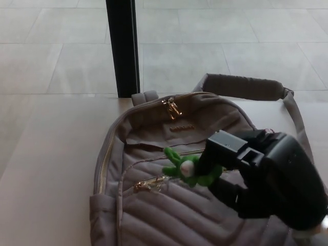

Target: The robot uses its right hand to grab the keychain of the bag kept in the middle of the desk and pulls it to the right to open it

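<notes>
A grey-brown quilted backpack lies flat on the desk, top away from me. My right hand comes in from the right over its front pocket and is shut on the green plush keychain, whose frog-like head and arms stick out left of the fingers. A short chain runs from the plush down-left to the gold zipper pull on the front pocket's zip. The hand hides the right half of that zip. My left hand is out of the picture.
A second gold zipper pull sits at the bag's top. The padded shoulder strap curves off behind to the right. A black post stands just behind the desk's far edge; tiled floor lies beyond.
</notes>
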